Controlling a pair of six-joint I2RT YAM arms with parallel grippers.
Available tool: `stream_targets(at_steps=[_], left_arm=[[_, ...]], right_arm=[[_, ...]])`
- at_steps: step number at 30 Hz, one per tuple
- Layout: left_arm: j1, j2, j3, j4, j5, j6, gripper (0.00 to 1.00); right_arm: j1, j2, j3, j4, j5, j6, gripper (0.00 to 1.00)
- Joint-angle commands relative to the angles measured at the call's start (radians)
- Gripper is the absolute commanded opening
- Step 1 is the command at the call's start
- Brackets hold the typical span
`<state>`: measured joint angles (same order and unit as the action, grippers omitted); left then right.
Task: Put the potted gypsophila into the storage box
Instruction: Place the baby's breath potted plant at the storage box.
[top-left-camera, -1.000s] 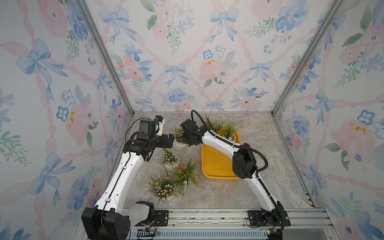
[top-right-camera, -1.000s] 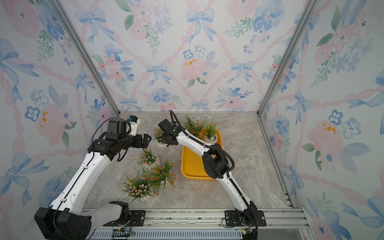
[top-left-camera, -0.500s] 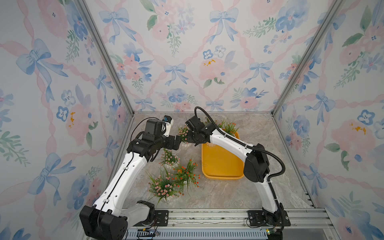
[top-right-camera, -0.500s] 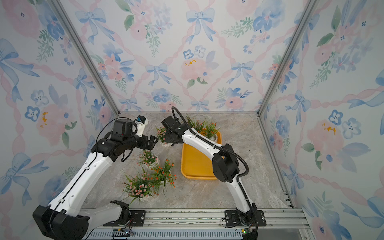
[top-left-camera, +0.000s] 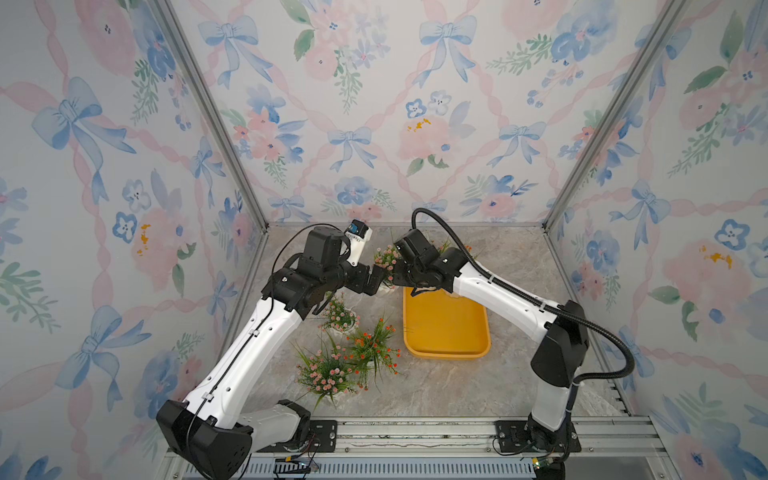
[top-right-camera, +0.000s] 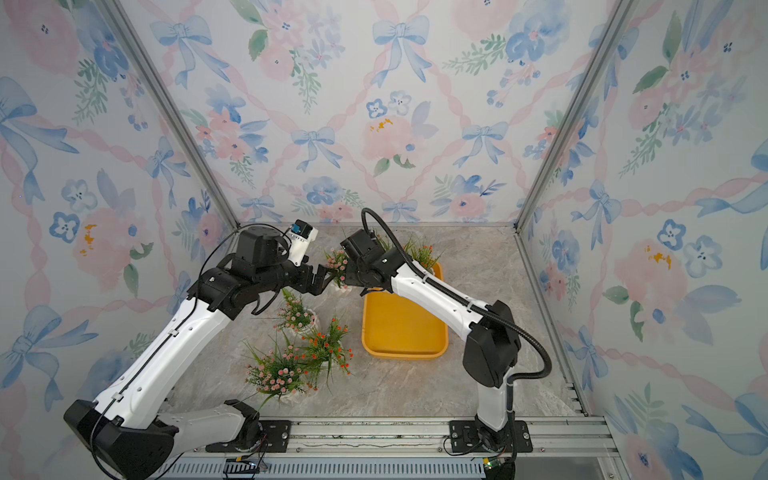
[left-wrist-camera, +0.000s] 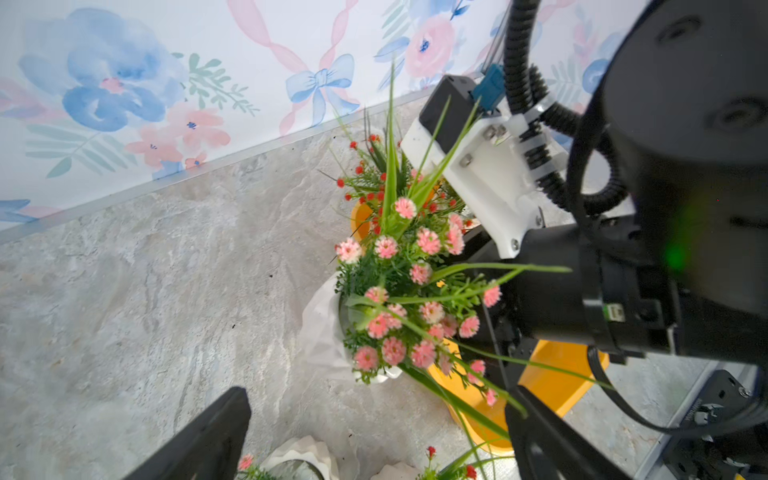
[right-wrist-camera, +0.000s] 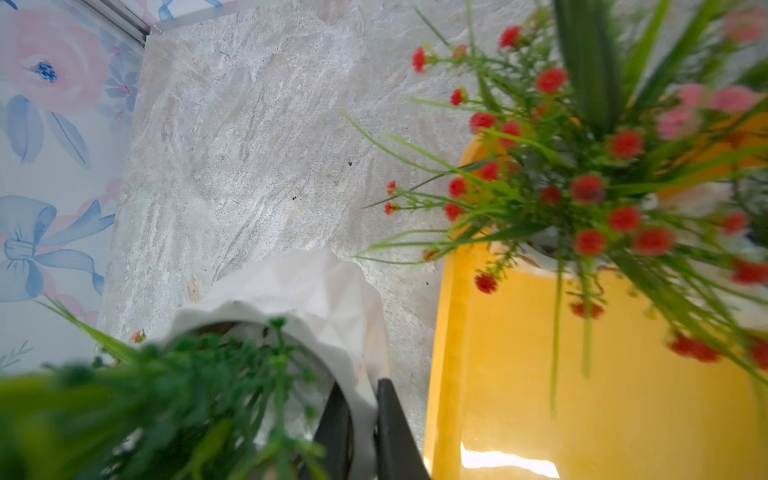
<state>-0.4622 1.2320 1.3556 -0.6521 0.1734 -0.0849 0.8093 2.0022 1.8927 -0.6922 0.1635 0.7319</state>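
lower centre in a top view: three loose pots are waiting. beyond, the storage box is holding two flower pots at its far end. step in hand, the carry: the right gripper is pinching the rim of the potted gypsophila, just left of the box's far corner. the left gripper is gaping empty beside it. the next move is calling for a shift right over the rim, then lowering.

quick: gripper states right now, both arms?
Left gripper: open, holding nothing.
Right gripper: closed on the rim of the white pot of pink flowers.
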Motion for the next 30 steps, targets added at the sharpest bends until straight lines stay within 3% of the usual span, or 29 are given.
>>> stream_targets(at_steps=[1, 9, 17, 30], left_arm=[[-0.044, 0.025, 0.045, 0.003, 0.009, 0.019, 0.98], [-0.109, 0.140, 0.117, 0.005, 0.009, 0.069, 0.98], [-0.184, 0.260, 0.169, 0.024, 0.040, 0.079, 0.98], [-0.262, 0.374, 0.185, 0.052, -0.013, 0.047, 0.98]], right_arm=[[-0.035, -0.083, -0.057, 0.037, 0.032, 0.023, 0.00], [-0.048, -0.242, -0.243, -0.093, 0.125, 0.041, 0.00], [-0.143, -0.412, -0.480, -0.029, 0.174, 0.101, 0.00], [-0.294, -0.339, -0.527, -0.009, 0.123, 0.063, 0.00]])
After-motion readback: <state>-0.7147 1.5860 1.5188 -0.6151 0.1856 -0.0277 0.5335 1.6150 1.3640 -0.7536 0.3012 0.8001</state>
